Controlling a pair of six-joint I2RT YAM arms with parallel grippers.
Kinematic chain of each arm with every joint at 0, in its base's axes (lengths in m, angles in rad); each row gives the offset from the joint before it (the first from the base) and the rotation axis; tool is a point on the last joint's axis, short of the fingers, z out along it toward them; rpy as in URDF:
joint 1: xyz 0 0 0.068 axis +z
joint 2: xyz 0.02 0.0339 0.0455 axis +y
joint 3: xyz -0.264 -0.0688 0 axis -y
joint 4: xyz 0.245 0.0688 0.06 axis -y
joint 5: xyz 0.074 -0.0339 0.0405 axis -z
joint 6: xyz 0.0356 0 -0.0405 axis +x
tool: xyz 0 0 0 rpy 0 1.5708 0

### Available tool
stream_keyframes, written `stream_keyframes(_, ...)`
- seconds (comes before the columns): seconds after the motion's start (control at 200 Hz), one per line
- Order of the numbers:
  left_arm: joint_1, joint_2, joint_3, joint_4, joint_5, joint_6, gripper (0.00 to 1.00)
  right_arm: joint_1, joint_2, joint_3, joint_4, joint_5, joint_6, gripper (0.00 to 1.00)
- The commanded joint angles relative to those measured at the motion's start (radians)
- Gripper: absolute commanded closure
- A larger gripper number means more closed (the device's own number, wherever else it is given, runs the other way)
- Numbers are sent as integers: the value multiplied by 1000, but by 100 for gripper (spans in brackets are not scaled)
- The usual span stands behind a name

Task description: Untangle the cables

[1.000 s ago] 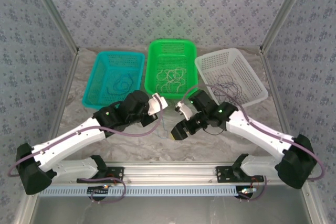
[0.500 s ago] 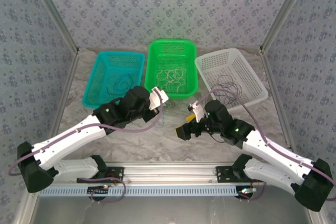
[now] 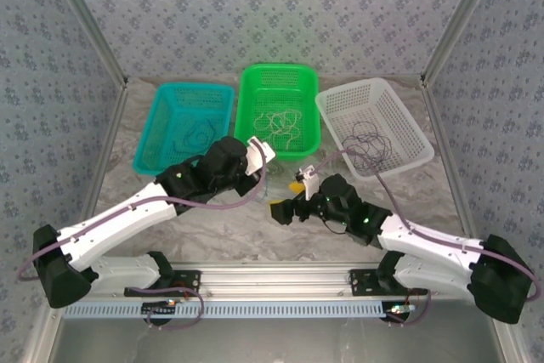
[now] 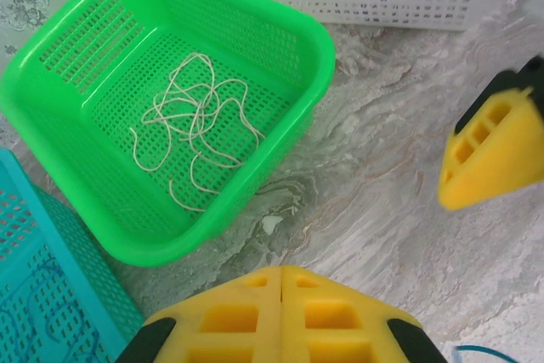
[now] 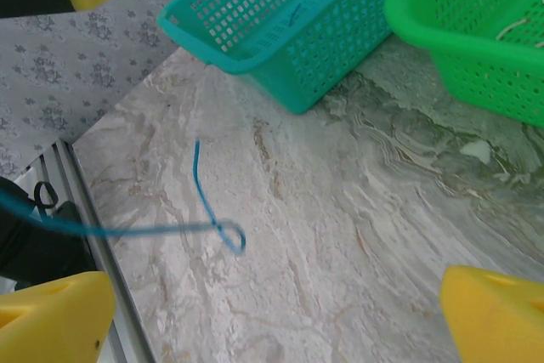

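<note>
My left gripper (image 3: pixel 262 152) is shut, its yellow jaws pressed together (image 4: pixel 282 274) over the marble table beside the green basket. A thin blue cable (image 3: pixel 265 183) hangs from it; a bit shows at the corner (image 4: pixel 476 350). The same blue cable (image 5: pixel 217 227) loops in the air ahead of my right gripper (image 5: pixel 272 320). That gripper (image 3: pixel 287 197) is open wide, holding nothing, just right of the hanging strand; one of its fingers (image 4: pixel 493 155) shows yellow. A pale cream cable (image 3: pixel 280 125) (image 4: pixel 195 116) lies in the green basket, a dark cable (image 3: pixel 370 142) in the white one, another blue cable (image 3: pixel 197 138) in the teal one.
Three baskets stand in a row at the back: teal (image 3: pixel 194 86), green (image 3: pixel 276 68) and white (image 3: pixel 357 87). The teal basket's corner (image 5: pixel 280 82) and the green basket's wall (image 5: pixel 476 57) are close ahead of the right gripper. The aluminium rail (image 3: pixel 272 276) runs along the near edge.
The right gripper has opened wide and moved slightly toward the baskets, staying level. The left gripper has stayed shut and lifted slightly toward the green basket.
</note>
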State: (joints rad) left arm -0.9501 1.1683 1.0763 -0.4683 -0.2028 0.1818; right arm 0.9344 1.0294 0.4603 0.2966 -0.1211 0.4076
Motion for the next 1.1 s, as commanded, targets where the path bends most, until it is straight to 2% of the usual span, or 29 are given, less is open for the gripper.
stream_keyframes(0.0,-4,2,45,17,31,-26,99,19,37,21,111,62,-16,0)
stream_keyframes(0.095,-4,1,40,13,44,-31,99,20,54,60,104,69,-51,0)
stream_keyframes(0.225,-3,0,35,5,45,-37,99,20,58,108,76,19,-98,1)
stream_keyframes(0.345,-4,3,34,-1,64,-40,99,20,57,139,45,-9,-128,8)
stream_keyframes(0.505,-4,20,44,-19,86,-38,99,14,83,202,-7,-76,-171,33)
stream_keyframes(0.645,-4,28,51,-61,82,-15,97,-6,98,249,-106,-158,-197,77)
stream_keyframes(0.71,-3,17,42,-67,32,-8,94,-21,100,263,-179,-205,-203,88)
stream_keyframes(0.745,-4,8,33,-64,-7,-6,88,-29,99,267,-219,-230,-205,92)
stream_keyframes(0.79,-4,-6,22,-50,-68,-14,72,-35,98,267,-258,-256,-207,100)
stream_keyframes(0.824,-4,-19,13,-36,-113,-25,63,-37,97,264,-288,-256,-205,100)
stream_keyframes(0.879,-4,-38,-1,-14,-162,-53,39,-37,88,253,-306,-243,-193,100)
stream_keyframes(0.944,-4,-60,-16,8,-194,-91,34,-37,69,231,-290,-203,-174,100)
stream_keyframes(0.999,-4,-80,-31,27,-218,-132,18,-37,55,222,-285,-141,-158,100)
stream_keyframes(1.094,-4,-123,-62,58,-273,-213,14,-33,41,218,-278,-37,-145,100)
